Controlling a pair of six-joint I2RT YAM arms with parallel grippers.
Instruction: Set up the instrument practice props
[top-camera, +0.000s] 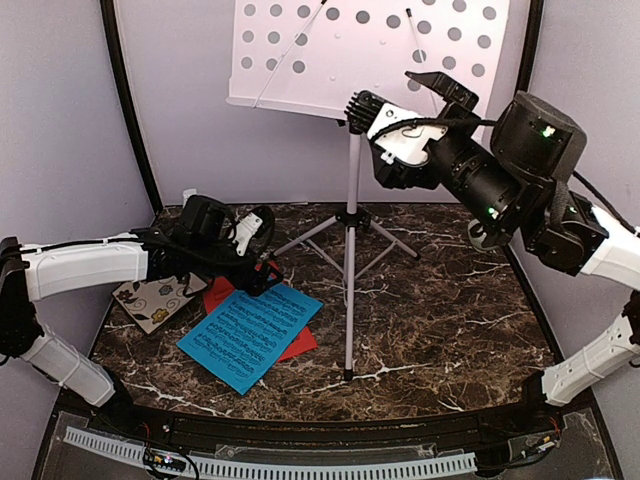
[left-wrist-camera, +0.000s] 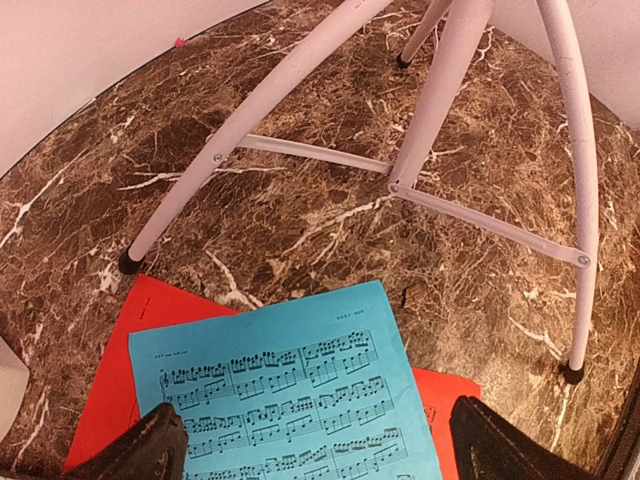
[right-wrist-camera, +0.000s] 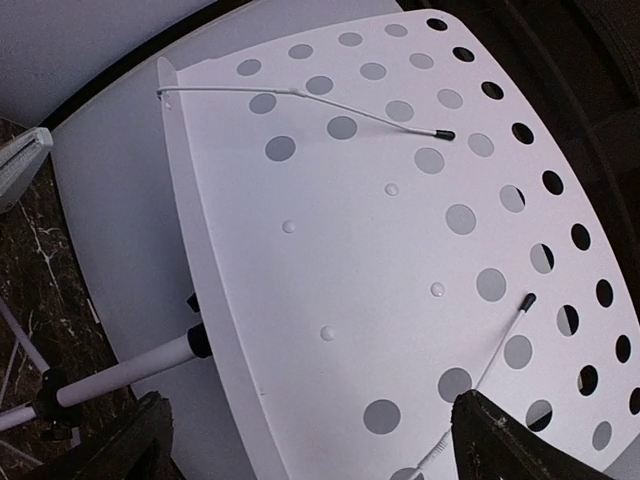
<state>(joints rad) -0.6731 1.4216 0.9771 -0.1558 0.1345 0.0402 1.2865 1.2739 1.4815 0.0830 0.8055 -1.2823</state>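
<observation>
Two grippers (left-wrist-camera: 320, 445) (right-wrist-camera: 320, 440), both spread wide

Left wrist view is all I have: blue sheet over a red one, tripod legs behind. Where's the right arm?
Observer: The right tool is open and raised at the lower edge of the music stand desk, gripping nothing.
Operator: Any sheet on that desk?
Observer: None. Only its two wire page holders lie across it.
Operator: What's off my frame to the left of the sheets?
Observer: A floral coaster, left of the red sheet and partly under the left arm.
</observation>
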